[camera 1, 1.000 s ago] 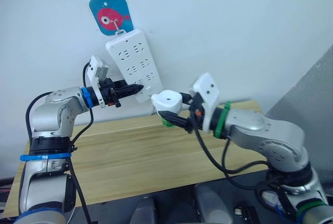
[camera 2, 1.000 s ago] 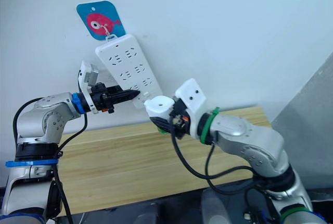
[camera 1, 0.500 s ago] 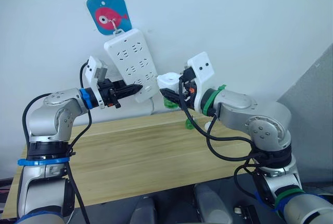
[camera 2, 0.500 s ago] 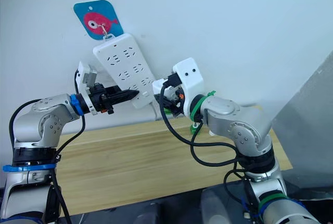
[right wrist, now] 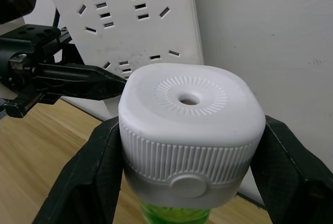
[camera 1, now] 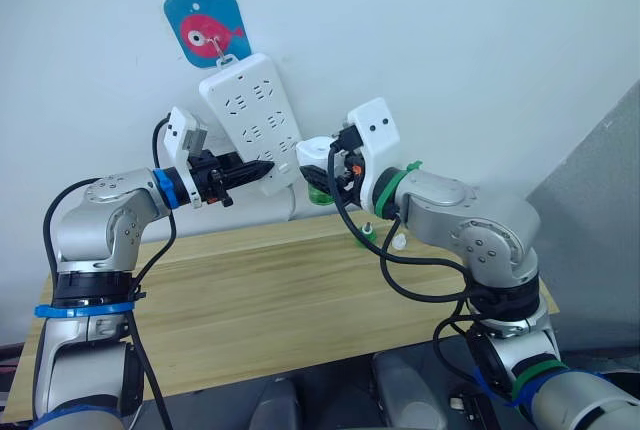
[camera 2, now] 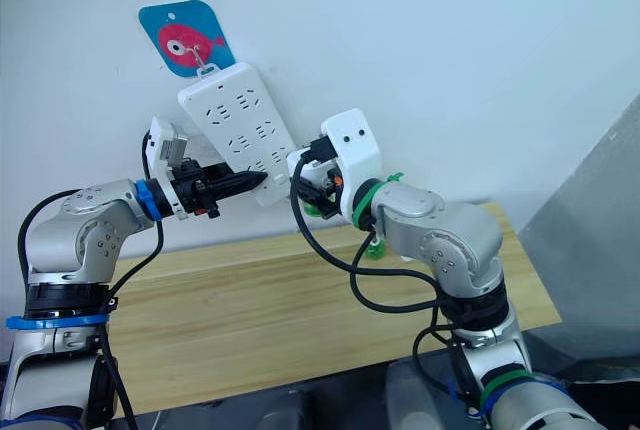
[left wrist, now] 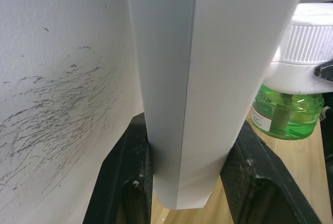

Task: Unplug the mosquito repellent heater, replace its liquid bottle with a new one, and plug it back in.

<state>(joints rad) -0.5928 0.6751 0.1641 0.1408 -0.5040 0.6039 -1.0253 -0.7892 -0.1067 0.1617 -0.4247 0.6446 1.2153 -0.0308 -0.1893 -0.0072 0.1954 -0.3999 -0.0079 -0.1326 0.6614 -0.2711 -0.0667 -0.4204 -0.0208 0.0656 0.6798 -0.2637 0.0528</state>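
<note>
Right end effector (right wrist: 190, 182), clamped on your heater (right wrist: 190, 130), has swung over beside the strip (camera 1: 252, 120) on the wall; left end effector (left wrist: 190, 182) steadies the strip's lower end. Replugging looks next.

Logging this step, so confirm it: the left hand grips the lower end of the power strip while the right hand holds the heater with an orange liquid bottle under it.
Wrong in one respect: the bottle is green, as the left wrist view shows. The rest stands: the left hand grips the lower end of the power strip, and the right hand holds the heater.
</note>
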